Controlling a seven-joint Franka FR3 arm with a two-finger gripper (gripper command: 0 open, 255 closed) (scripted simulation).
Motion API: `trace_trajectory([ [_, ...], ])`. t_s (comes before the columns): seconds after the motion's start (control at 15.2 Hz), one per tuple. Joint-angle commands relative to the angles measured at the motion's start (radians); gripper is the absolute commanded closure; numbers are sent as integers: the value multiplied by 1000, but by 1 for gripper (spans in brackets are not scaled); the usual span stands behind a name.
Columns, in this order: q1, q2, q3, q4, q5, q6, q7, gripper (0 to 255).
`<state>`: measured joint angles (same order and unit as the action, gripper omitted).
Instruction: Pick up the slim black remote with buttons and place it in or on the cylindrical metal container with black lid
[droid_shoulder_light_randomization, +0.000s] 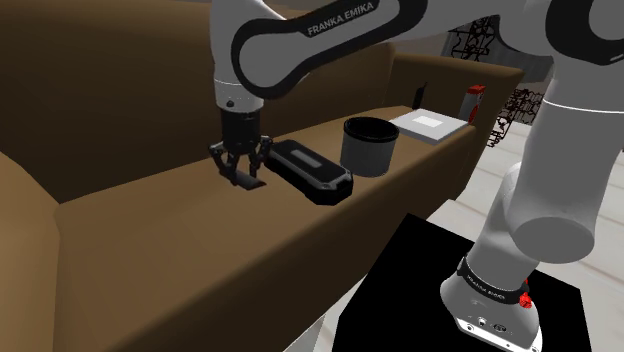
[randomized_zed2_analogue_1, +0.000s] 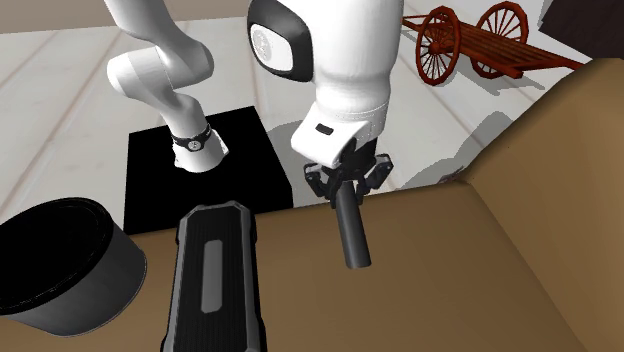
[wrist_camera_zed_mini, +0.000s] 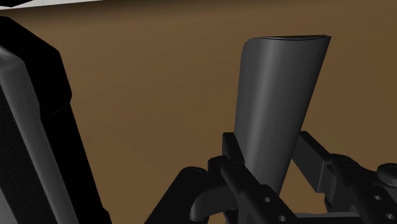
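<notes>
My gripper (droid_shoulder_light_randomization: 243, 166) is shut on the slim black remote (droid_shoulder_light_randomization: 247, 179) and holds it by one end, low over the brown sofa seat (droid_shoulder_light_randomization: 180, 230). In the second exterior view the remote (randomized_zed2_analogue_1: 352, 232) sticks out from the gripper (randomized_zed2_analogue_1: 343, 186) toward the camera. The wrist view has the remote (wrist_camera_zed_mini: 277, 108) clasped between the fingers (wrist_camera_zed_mini: 238, 168) of the gripper (wrist_camera_zed_mini: 280, 184). The grey cylindrical container with a black top (droid_shoulder_light_randomization: 368, 146) stands on the seat toward the shoulder view's right, beyond a large black device. The container (randomized_zed2_analogue_1: 60, 268) also sits at the second exterior view's lower left.
A large black boxy device (droid_shoulder_light_randomization: 312, 171) (randomized_zed2_analogue_1: 215, 280) (wrist_camera_zed_mini: 38, 133) lies on the seat between the remote and the container. A white flat box (droid_shoulder_light_randomization: 430, 124) rests on the far end of the seat, with a red-and-white object (droid_shoulder_light_randomization: 473, 103) beyond. A wooden cart (randomized_zed2_analogue_1: 470, 40) stands on the floor.
</notes>
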<state>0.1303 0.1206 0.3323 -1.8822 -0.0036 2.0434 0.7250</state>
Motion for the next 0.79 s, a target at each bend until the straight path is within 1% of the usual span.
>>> trace_trajectory([
  [0.0,0,-5,1,23,2,-27,0,255],
  [0.73,-1,-27,1,145,9,-170,-2,255],
])
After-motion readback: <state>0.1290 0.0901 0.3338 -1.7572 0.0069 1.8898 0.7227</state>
